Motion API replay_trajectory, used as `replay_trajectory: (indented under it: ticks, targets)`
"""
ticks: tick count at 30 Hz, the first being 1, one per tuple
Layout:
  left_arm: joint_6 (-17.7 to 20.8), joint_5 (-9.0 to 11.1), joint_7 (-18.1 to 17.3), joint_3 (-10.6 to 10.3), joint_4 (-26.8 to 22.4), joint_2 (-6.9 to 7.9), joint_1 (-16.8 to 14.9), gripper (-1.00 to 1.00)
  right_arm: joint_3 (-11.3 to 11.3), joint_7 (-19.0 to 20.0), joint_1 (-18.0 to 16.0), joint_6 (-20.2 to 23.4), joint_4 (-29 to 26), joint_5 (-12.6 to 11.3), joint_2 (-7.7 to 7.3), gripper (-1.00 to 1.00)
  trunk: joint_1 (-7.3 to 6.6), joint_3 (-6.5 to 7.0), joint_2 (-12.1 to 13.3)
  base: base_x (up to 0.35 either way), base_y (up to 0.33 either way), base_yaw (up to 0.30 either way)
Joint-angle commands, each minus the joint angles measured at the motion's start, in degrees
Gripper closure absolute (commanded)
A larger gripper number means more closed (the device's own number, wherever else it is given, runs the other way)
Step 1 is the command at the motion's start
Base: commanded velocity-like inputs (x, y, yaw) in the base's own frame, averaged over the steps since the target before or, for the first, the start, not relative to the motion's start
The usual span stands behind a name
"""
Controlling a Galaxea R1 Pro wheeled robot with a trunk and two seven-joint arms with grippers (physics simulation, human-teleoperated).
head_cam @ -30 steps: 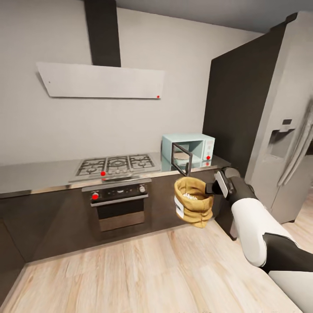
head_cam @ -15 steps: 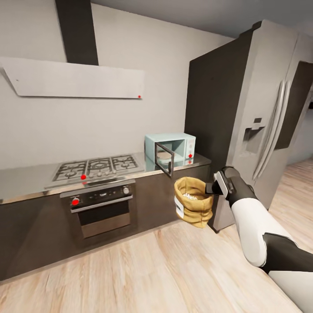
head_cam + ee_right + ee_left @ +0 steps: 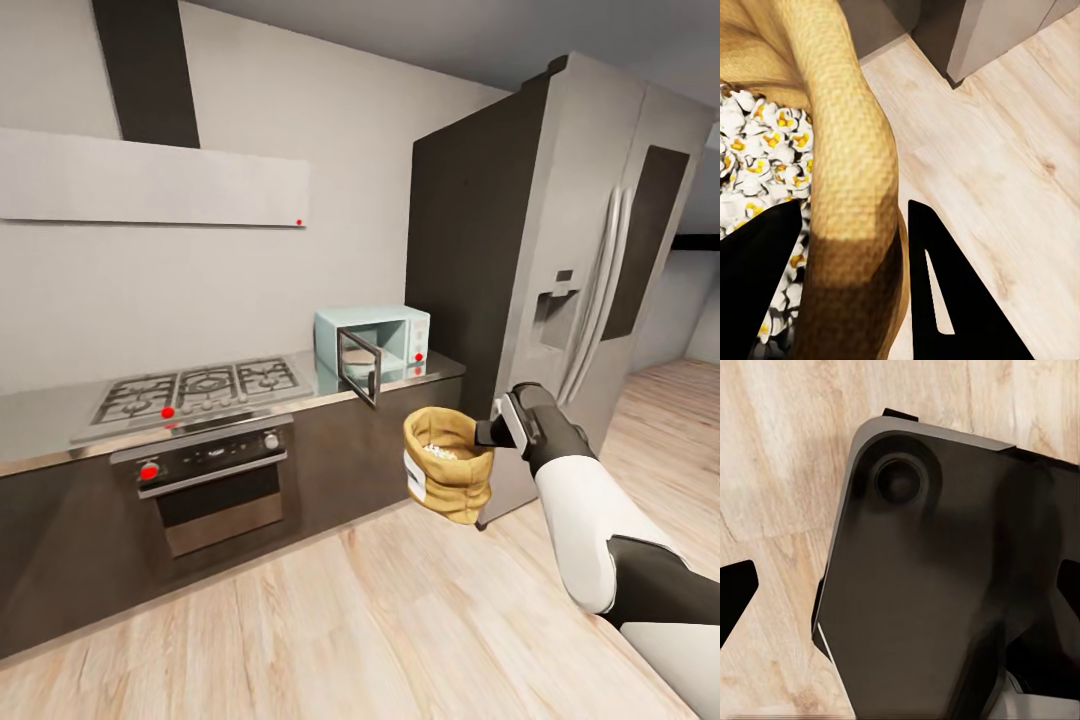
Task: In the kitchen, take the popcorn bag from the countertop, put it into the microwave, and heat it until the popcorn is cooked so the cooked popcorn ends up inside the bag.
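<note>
Carrying step: the right claw (image 3: 487,432) grips the popcorn bag (image 3: 445,478) by its rolled rim, above the floor. Next, the bag must enter the open microwave (image 3: 373,345) on the bench (image 3: 60,425). Left claw state: cannot tell.

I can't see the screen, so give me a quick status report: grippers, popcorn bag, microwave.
Right gripper shut on popcorn bag rim, bag aloft over the floor. Left gripper: state unclear. Microwave on countertop, door open. Nothing between bag and microwave.
</note>
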Motion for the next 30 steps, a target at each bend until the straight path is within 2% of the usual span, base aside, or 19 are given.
replay_trajectory:
  ticks: [1, 7, 30]
  targets:
    - [0.0, 0.0, 0.1, 0.4, -0.1, -0.02, 0.0, -1.0, -0.1, 0.0, 0.0, 0.2, 0.0, 0.0, 0.03, 1.0, 0.01, -0.06, 0.0, 0.11, 0.0, 0.0]
    - [0.2, 0.0, 0.1, 0.3, 0.0, -0.02, 0.0, -1.0, -0.1, 0.0, 0.0, 0.2, 0.0, 0.0, 0.03, 1.0, 0.01, -0.06, 0.0, 0.203, 0.0, 0.0]
    - [0.3, 0.0, 0.1, 0.4, 0.0, -0.02, 0.0, -1.0, -0.1, 0.0, 0.0, 0.2, -0.1, 0.1, -0.55, 1.0, 0.01, -0.06, 0.0, 0.32, 0.0, 0.0]
